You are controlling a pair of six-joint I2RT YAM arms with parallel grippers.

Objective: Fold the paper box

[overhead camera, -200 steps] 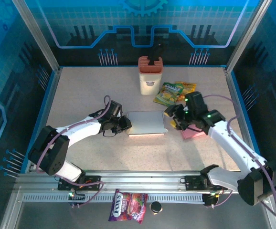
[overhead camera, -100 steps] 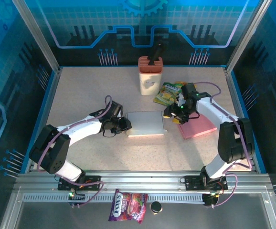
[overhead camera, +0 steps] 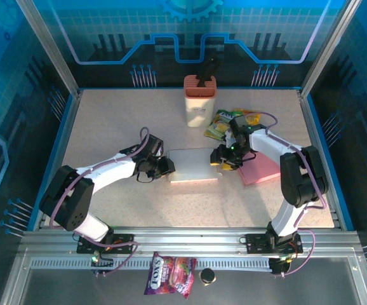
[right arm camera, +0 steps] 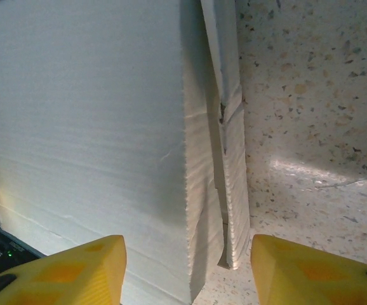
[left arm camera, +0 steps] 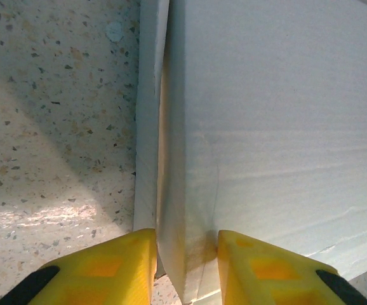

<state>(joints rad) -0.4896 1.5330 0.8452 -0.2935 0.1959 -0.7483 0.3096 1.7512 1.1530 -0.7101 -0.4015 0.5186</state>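
Note:
The paper box [overhead camera: 194, 164] lies flat and white in the middle of the table. My left gripper [overhead camera: 166, 165] is at its left edge. In the left wrist view the yellow fingers [left arm camera: 126, 270] stand on either side of the box's folded left edge [left arm camera: 174, 190], and both touch it. My right gripper [overhead camera: 220, 157] is at the box's right edge. In the right wrist view its jaws [right arm camera: 188, 273] stand wide apart, open, around the box's edge [right arm camera: 199, 190] and a narrow side flap [right arm camera: 233, 165], touching neither.
A white jar with a pink top [overhead camera: 200, 101] stands at the back. Snack bags [overhead camera: 233, 122] lie behind the right gripper, and a pink pad [overhead camera: 263, 170] lies under the right forearm. A snack packet [overhead camera: 171, 274] and a black cap [overhead camera: 207, 275] sit at the near rail.
The right arm has swung left from over the pink pad, and its gripper is now at the box's right edge. The left arm has stayed at the left edge.

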